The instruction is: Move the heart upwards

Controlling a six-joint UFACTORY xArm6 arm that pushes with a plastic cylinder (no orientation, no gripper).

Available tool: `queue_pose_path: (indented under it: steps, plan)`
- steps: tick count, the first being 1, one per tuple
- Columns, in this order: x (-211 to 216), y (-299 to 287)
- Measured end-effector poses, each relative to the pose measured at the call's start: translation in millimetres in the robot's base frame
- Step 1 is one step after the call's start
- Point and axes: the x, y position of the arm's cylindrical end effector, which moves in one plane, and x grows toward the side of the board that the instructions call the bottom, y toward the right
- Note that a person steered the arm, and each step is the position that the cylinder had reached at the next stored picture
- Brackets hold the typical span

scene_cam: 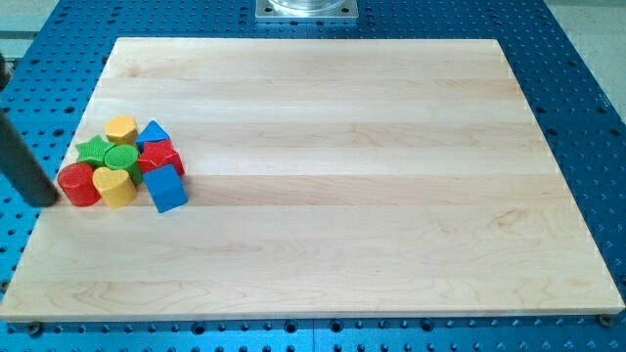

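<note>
Rod tip [49, 200] at frame left edge, bare, holding nothing, just left of red cylinder [77, 185]. Yellow heart [114, 186] at cluster's bottom, green block [120, 158] directly above it. I judge upward push not started; tip must get below heart.

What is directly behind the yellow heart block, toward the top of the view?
Behind the yellow heart block a green round block touches it, with a yellow block farther up. My tip is left of the red cylinder. Their lower faces are covered.
</note>
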Motion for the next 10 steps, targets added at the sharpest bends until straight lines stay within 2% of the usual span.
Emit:
queue_pose_path:
  steps: [2, 4, 10]
  plan:
    - [9, 21]
    - [20, 73]
    - [23, 89]
